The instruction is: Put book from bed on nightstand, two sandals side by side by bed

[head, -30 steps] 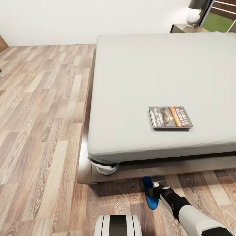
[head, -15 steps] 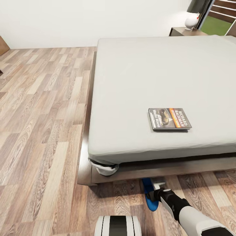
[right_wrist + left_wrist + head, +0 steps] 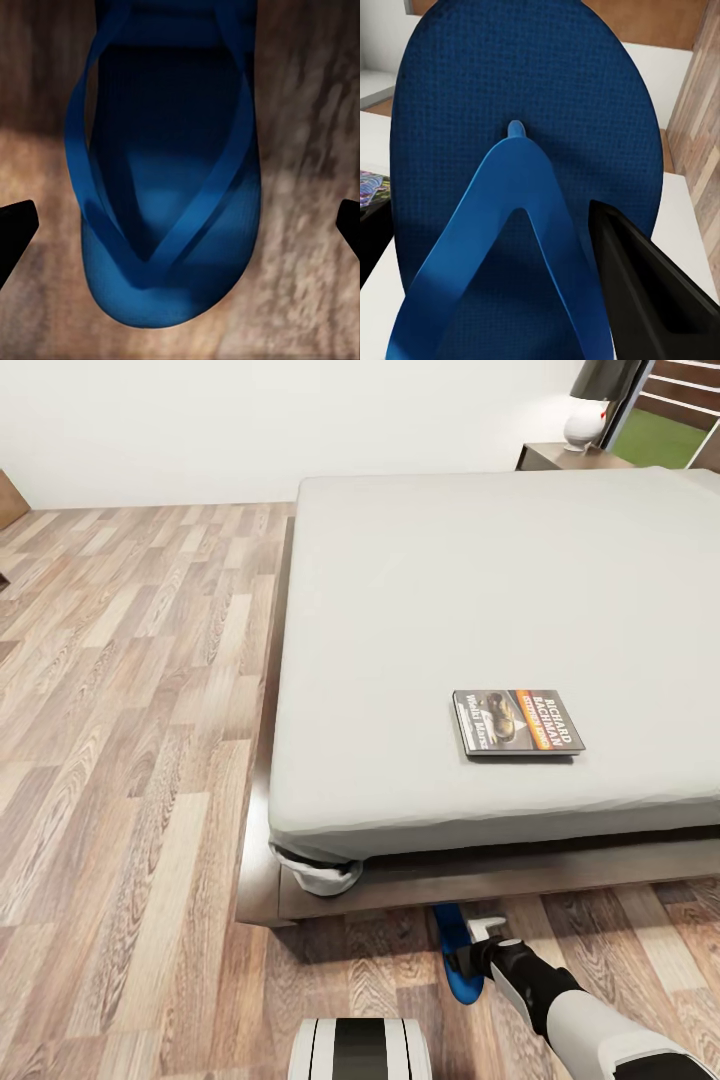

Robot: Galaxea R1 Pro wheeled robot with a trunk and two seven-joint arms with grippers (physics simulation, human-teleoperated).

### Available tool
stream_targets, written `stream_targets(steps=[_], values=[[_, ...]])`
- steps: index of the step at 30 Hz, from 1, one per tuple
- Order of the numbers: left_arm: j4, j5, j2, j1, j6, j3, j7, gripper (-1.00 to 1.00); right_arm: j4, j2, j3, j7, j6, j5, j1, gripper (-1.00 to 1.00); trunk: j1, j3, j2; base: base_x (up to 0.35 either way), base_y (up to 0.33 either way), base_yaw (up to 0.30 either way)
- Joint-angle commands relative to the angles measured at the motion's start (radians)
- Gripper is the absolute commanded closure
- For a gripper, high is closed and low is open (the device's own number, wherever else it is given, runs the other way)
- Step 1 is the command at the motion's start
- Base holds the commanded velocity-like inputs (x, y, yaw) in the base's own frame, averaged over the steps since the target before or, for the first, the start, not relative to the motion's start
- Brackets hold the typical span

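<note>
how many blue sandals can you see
2: one sandal on the floor by the bed frame, under the right pincer; another sandal held in the left pincer.

The book (image 3: 518,722) lies on the bed (image 3: 420,610); a sandal (image 3: 457,960) on the floor (image 3: 130,760).

The right arm (image 3: 590,1025) is seen in the head view as a smooth rounded white shell, joined by a glossy black segment toward the wrist. A small white bracket is carried at the right end effector (image 3: 478,938). The trunk top (image 3: 360,1048) is shown as a white rounded housing crossed by dark grey and black bands. Matte black, wedge-shaped fingers (image 3: 649,296) are seen in the left wrist view, and black fingertips (image 3: 15,225) in the right wrist view.
</note>
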Motion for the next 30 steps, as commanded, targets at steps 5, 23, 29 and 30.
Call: stream_targets(steps=[5,23,29,30], values=[[-0.001,0.0,0.0,0.0,-0.002,0.002,0.001,1.0,-0.001,0.0,0.004,0.003,0.006,0.003,0.0,-1.0,-0.001,0.003,0.0,0.0,0.0,0.0],[-0.001,0.0,0.0,0.0,-0.002,0.002,0.001,1.0,0.021,-0.001,0.004,0.003,0.006,0.004,0.0,-1.0,-0.002,0.019,0.001,0.0,0.0,0.0],[-0.001,0.0,0.0,0.0,-0.002,0.002,0.001,1.0,0.028,-0.001,0.005,0.003,0.007,0.005,0.0,-1.0,-0.004,0.034,0.002,0.0,0.0,0.0],[-0.001,0.0,0.0,0.0,-0.002,0.002,0.001,1.0,0.029,-0.001,0.004,0.003,0.007,0.005,0.0,-1.0,-0.004,0.034,0.002,0.0,0.0,0.0]])
